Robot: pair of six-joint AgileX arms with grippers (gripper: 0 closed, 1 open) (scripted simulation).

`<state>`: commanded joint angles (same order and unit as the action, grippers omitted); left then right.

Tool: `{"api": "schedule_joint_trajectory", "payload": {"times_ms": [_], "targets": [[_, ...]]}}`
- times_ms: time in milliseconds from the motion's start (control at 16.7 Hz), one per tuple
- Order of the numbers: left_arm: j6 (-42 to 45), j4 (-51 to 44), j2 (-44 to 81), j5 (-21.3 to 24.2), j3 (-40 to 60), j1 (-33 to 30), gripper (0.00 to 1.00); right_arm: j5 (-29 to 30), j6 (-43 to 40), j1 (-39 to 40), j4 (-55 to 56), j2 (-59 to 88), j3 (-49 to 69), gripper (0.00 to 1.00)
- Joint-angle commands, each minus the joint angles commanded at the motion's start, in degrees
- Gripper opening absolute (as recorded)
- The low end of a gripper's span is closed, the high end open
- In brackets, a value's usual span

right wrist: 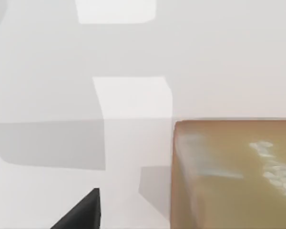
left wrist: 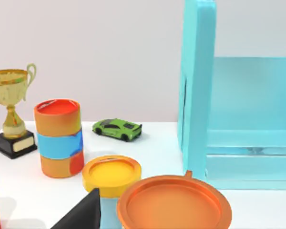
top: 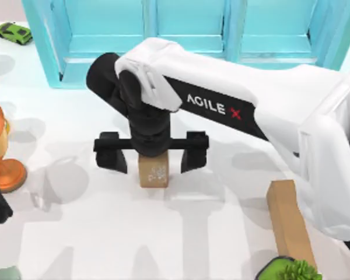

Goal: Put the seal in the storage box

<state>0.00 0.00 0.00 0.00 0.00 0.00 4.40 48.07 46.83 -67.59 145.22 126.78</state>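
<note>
Seal (top: pixel 153 173) stood ungrasped on the counter (top: pixel 76 233), short of the storage box (top: pixel 105 46), right claw (top: pixel 153 156) spread wide astride it.

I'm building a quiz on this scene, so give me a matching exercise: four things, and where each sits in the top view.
1. seal
2. storage box
3. green toy car
4. long wooden block

A. far left corner
B. near right
C. far edge, centre
D. between the open right pincer's fingers

Pairs: 1-D, 2-C, 3-A, 4-B
</note>
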Motion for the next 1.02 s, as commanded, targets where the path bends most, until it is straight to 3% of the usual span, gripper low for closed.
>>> {"api": "schedule_joint_trajectory", "payload": {"times_ms": [180,960,1020], "targets": [[0.0,0.0,0.0,0.0,0.0,0.0,1.00,0.0,0.0,0.0,0.0,0.0,0.0,1.00],[0.0,0.0,0.0,0.0,0.0,0.0,1.00,0.0,0.0,0.0,0.0,0.0,0.0,0.02],[0.0,0.0,0.0,0.0,0.0,0.0,1.00,0.0,0.0,0.0,0.0,0.0,0.0,0.00]]}}
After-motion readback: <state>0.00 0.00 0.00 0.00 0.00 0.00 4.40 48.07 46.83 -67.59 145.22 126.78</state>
